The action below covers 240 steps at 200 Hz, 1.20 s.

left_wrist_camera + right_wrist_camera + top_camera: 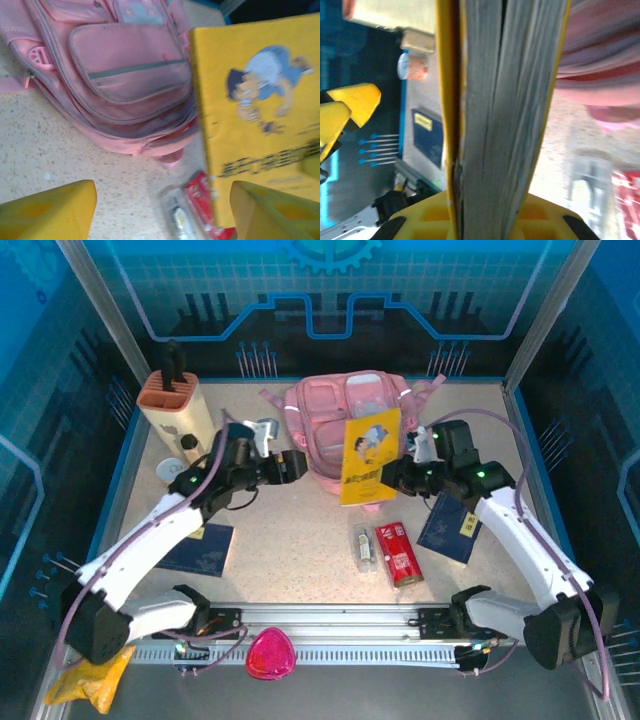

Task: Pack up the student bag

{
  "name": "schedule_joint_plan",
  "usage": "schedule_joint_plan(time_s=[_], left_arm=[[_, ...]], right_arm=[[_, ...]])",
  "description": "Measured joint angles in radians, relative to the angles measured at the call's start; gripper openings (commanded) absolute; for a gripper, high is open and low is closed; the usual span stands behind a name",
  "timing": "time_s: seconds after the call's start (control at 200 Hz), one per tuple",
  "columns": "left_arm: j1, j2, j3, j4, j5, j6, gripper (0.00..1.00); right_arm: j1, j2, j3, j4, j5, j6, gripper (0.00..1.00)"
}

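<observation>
Nearest to you on the worktop (290,560) lie a left booklet (205,550) and a right booklet (450,530), both dark blue, and between them a clear packet (365,547) just beside a red box (397,552); none of these is packed yet. Behind them, the right gripper (392,478) has its jaws clenched on the right-hand edge of the yellow book (368,455), and in the right wrist view the page edges stand upright between the jaws. The left gripper (292,465) is released: its jaws stand wide apart with nothing between them, pointing toward the bag and the book. The bag (330,425) lies at the far middle of the worktop, front pockets up, and the book is held just in front of it and partly over it. I judge that you are in the step of putting the book into the bag. I cannot tell which compartment is open. The next move probably asks the left gripper to take the edge of an opening and hold it wide, and then the right arm to tilt the book and slide it in with the narrow edge first, without pushing the soft bag away.
</observation>
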Motion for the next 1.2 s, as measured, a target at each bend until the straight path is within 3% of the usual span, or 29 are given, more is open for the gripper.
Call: schedule_joint_plan(time_s=[0.28,0.5,0.895,0.991,1.201], left_arm=[[-0.044,0.389,0.250,-0.007,-0.045,0.313,0.78],[-0.105,0.677,0.502,-0.042,-0.106,0.533,0.80],[-0.127,0.973,0.729,-0.088,-0.150,0.693,0.80],[-0.129,1.013,0.755,-0.085,-0.176,0.701,0.70],[-0.137,1.033,0.765,-0.048,-0.225,0.707,0.31]], right_arm=[[-0.178,-0.115,-0.009,-0.186,0.095,-0.068,0.00],[-0.247,-0.122,-0.051,-0.217,0.104,-0.076,0.00],[-0.288,-0.075,-0.053,-0.220,0.105,-0.075,0.00],[-0.288,-0.074,-0.053,-0.219,0.100,-0.075,0.00],[-0.288,-0.055,-0.051,-0.220,0.091,-0.076,0.00]])
